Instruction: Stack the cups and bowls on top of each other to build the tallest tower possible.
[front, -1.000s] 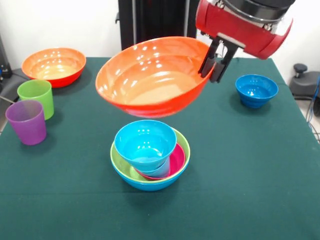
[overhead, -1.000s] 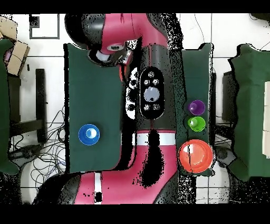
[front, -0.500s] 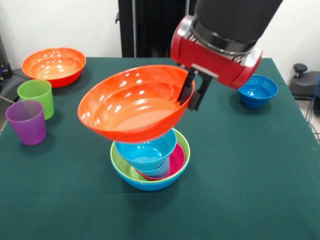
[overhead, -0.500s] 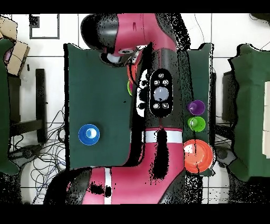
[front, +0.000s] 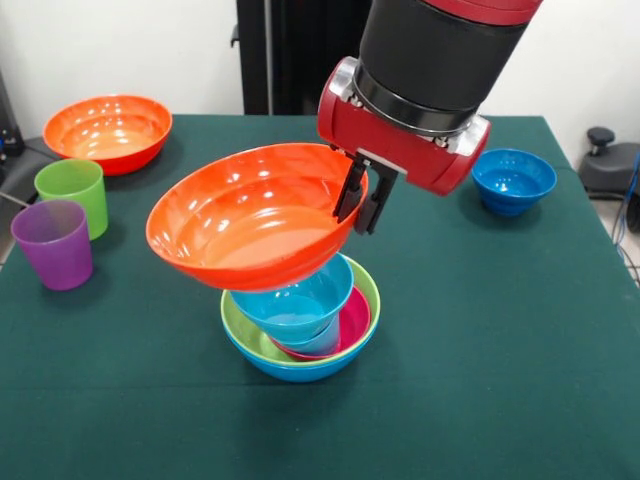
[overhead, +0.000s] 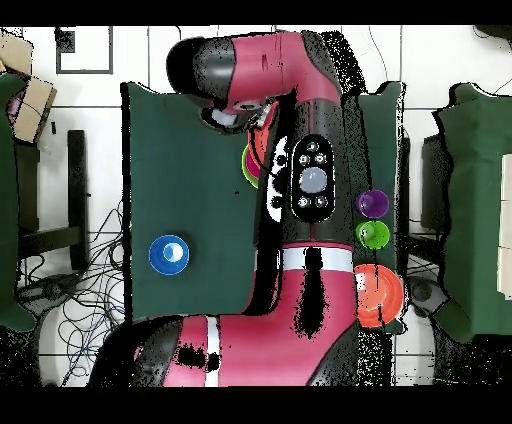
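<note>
Gripping the large glossy orange plastic bowl (front: 255, 217) by its rim, the gripper (front: 360, 197) held it tilted, above the small cyan bowl (front: 295, 302) atop the tower (front: 300, 335) mid-table. Off-centre release could slide it off.

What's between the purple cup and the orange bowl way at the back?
The lime green cup stands between the purple cup and the far orange bowl. The front view shows it, and so does the overhead view.
</note>
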